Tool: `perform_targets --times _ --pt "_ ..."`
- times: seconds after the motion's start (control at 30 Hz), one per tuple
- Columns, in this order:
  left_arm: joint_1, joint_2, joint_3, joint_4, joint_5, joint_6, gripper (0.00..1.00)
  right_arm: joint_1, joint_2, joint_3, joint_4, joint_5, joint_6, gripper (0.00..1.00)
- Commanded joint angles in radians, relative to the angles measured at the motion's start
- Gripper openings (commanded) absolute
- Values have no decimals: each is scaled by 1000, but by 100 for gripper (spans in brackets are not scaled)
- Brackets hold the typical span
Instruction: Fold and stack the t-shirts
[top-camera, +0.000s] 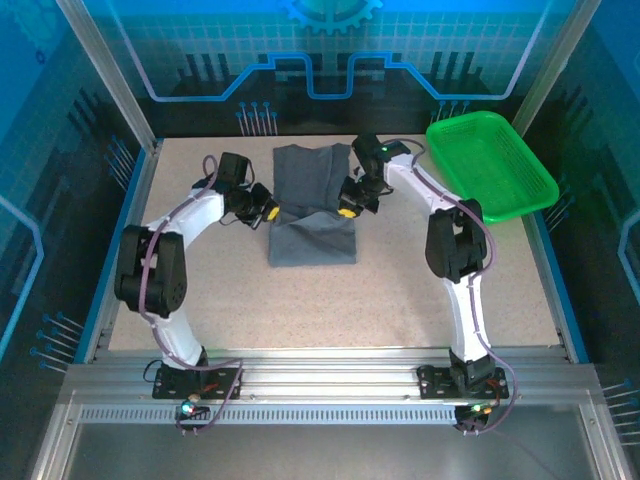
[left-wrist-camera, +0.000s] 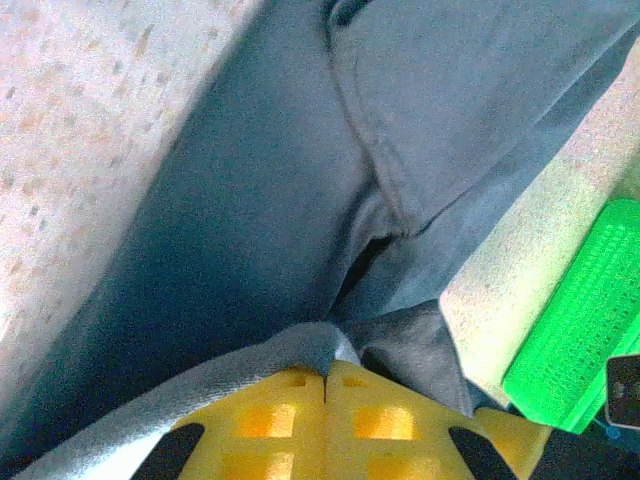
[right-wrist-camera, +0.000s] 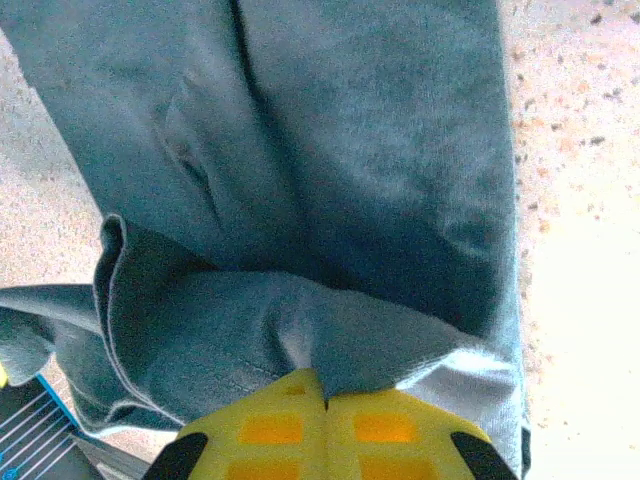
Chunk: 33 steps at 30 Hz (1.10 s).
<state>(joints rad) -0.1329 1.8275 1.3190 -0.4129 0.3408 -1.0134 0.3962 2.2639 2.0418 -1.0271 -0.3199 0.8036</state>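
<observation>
A dark slate-grey t-shirt (top-camera: 312, 205) lies in the middle of the table, folded narrow, its near part doubled over. My left gripper (top-camera: 268, 211) pinches the shirt's left edge; in the left wrist view the yellow fingers (left-wrist-camera: 290, 400) are closed together with a fold of grey t-shirt (left-wrist-camera: 260, 190) cloth caught at their tips. My right gripper (top-camera: 347, 210) holds the right edge the same way, its yellow fingers (right-wrist-camera: 375, 420) shut on a raised fold of the t-shirt (right-wrist-camera: 370, 140). Both grippers hold the cloth slightly lifted off the table.
A green plastic basket (top-camera: 490, 165) stands at the back right of the speckled table (top-camera: 400, 290), also seen as the green basket (left-wrist-camera: 575, 330) in the left wrist view. Metal frame rails border the table on both sides and along the front.
</observation>
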Motion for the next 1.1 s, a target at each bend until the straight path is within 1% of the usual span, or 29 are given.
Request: perform_targets --times 0.0,0.1,0.13,0.17,0.23,0.27,0.3,0.33,0.37,0.43,0.5,0.63,0.67,0.73,0.83,0.9,0.97,1.07 --pt "23 60 79 -15 41 33 0 -24 93 88 -48 -3 -2 0" --pt "33 127 134 -18 61 29 1 -42 177 195 -79 -9 -11 1" --pt "37 151 154 -20 70 31 8 -50 202 227 -78 -19 -17 6" --pt "41 171 176 -25 77 34 20 -58 223 259 -76 -31 -23 17" --pt "47 184 206 -36 83 49 39 -74 246 319 -75 -57 -47 38" --pt "49 170 209 -39 74 61 45 -80 243 346 -80 -57 -65 45" --pt "51 152 204 -43 62 73 50 -85 231 359 -79 -57 -83 51" --pt "54 115 186 -42 48 79 53 -90 205 361 -77 -52 -99 56" --pt "58 72 153 -32 37 81 55 -97 174 349 -76 -50 -110 61" --pt "59 -27 70 -7 21 82 57 -109 106 294 -83 -46 -122 62" --pt "59 -131 -51 12 11 65 57 -109 9 180 -64 -38 -124 62" --pt "53 -335 -358 106 23 -65 54 -86 -221 -225 109 -38 -92 62" --pt "44 -375 -430 140 28 -111 54 -76 -270 -320 150 -46 -72 62" --pt "25 -418 -522 186 35 -182 54 -55 -348 -486 235 -66 -32 61" --pt "6 -405 -609 278 52 -265 55 -24 -430 -704 403 -114 63 62" --pt "4 -368 -639 346 64 -313 56 -12 -439 -786 482 -141 113 62" --pt "4 -321 -651 410 63 -344 56 -5 -417 -816 524 -160 141 61" --pt "-2 -241 -632 479 78 -367 56 9 -358 -781 494 -162 138 60"
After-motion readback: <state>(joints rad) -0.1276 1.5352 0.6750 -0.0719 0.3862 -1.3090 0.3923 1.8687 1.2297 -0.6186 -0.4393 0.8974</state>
